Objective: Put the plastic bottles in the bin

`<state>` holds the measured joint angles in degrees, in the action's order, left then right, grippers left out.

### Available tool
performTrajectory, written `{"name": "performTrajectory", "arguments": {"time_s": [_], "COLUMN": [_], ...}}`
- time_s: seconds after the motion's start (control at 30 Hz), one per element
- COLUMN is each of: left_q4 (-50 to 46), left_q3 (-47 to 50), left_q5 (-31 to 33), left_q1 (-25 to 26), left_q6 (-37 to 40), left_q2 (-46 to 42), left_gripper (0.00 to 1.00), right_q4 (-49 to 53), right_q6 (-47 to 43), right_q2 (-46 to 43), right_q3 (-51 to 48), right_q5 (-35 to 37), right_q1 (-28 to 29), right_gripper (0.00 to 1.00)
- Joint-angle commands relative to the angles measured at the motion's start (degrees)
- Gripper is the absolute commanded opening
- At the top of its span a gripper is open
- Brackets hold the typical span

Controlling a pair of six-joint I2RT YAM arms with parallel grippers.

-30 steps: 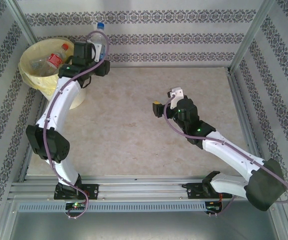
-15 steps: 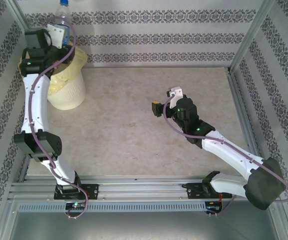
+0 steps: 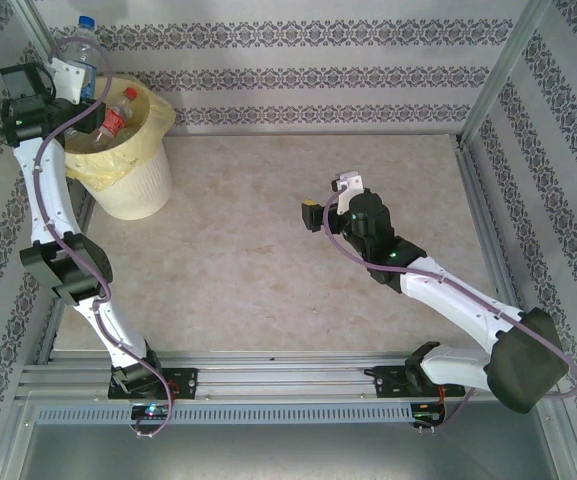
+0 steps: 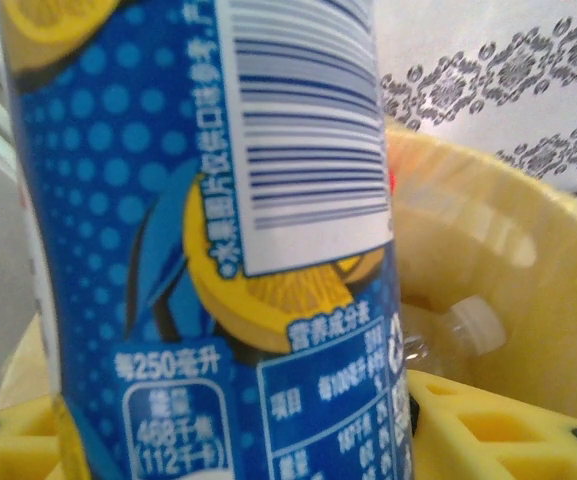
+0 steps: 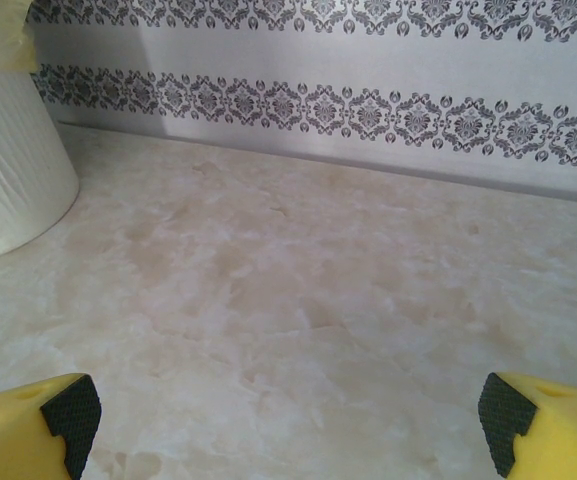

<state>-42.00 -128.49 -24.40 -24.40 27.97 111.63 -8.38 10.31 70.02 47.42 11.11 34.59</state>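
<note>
Swinging leftward across the bin, the left arm has carried its load from the bin's right side a second ago, over the opening, to the far left corner of the enclosure; the right arm has hardly shifted. The left claw is clamped around a blue-labelled bottle, which stands roughly upright with its blue cap uppermost, close to the bin's far left rim. From above I cannot tell whether it hangs just over the rim or just outside it. In the left wrist view the bottle's blue label with a lemon-slice picture and a barcode runs down the left half of the view, the claw's yellow fingers show on either side of it at the bottom edge, and the bin's pale yellow bag opens to the right and below. Inside the bin lie a red-capped bottle with a red label, seen from above, and a white-capped bottle of clear plastic, seen from the left wrist. The bin stands at the worktop's far left corner. The right claw hovers near the middle of the worktop with its jaws spread wide and nothing between them. In the right wrist view its black pads sit at the two lower corners, well apart, with bare marbled surface ahead and the bin's white ribbed side at far left.
</note>
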Motion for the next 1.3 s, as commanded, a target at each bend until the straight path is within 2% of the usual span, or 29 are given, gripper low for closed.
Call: {"name": "performTrajectory", "arguments": {"time_s": [0.0,0.07,0.13,0.23,0.3,0.4,0.47,0.57,0.7,0.83,1.0,1.27], "left_q4": [-6.29,-6.74,-6.39,-7.36,-7.66,-8.40,-8.61,-5.06,-5.07,-7.95,-8.58,-10.09], "left_q3": [-2.26,-0.84,0.57,0.43,-0.16,-2.14,-3.41,-3.62,-5.44,-3.59,-0.51,1.93], "left_q5": [-6.71,-8.14,-6.84,-5.81,-6.92,-9.73,-12.18,-10.64,-5.08,-2.11,8.40,12.26], "left_q1": [0.23,0.32,0.30,0.24,0.23,0.26,0.23,0.31,1.53,4.02,5.25,4.07], "left_q6": [4.93,5.63,6.43,6.88,6.46,5.10,3.92,-1.25,-6.00,-3.89,-3.31,0.36], "left_q2": [-0.08,-0.48,-0.23,0.51,0.51,0.71,0.82,1.16,3.68,5.12,6.91,5.60], "left_gripper": [0.53,0.55,0.60,0.83,0.93,1.00,1.00,1.00,0.86,0.78,0.56,0.43], "right_q4": [-0.65,-0.58,-0.30,0.29,0.39,0.29,0.33,0.38,0.39,0.48,0.82,0.91], "right_q6": [1.21,1.40,1.49,1.22,1.20,1.54,1.56,1.57,1.56,1.83,1.92,2.11], "right_q2": [1.53,2.49,3.31,4.06,4.31,4.50,4.66,4.68,4.56,4.62,4.54,5.26], "right_q3": [2.47,3.22,4.13,5.09,5.21,5.21,5.23,5.23,5.14,5.05,5.12,5.39], "right_q5": [-0.11,-0.37,-0.89,-1.26,-1.27,-1.27,-1.35,-1.36,-1.18,-1.27,-1.36,-1.62], "right_q1": [-0.66,-0.69,-0.65,-0.59,-0.58,-0.61,-0.60,-0.59,-0.59,-0.50,-0.50,-0.54], "right_gripper": [0.98,0.98,0.98,0.98,0.98,0.98,0.98,0.98,0.98,0.98,0.98,0.98]}}
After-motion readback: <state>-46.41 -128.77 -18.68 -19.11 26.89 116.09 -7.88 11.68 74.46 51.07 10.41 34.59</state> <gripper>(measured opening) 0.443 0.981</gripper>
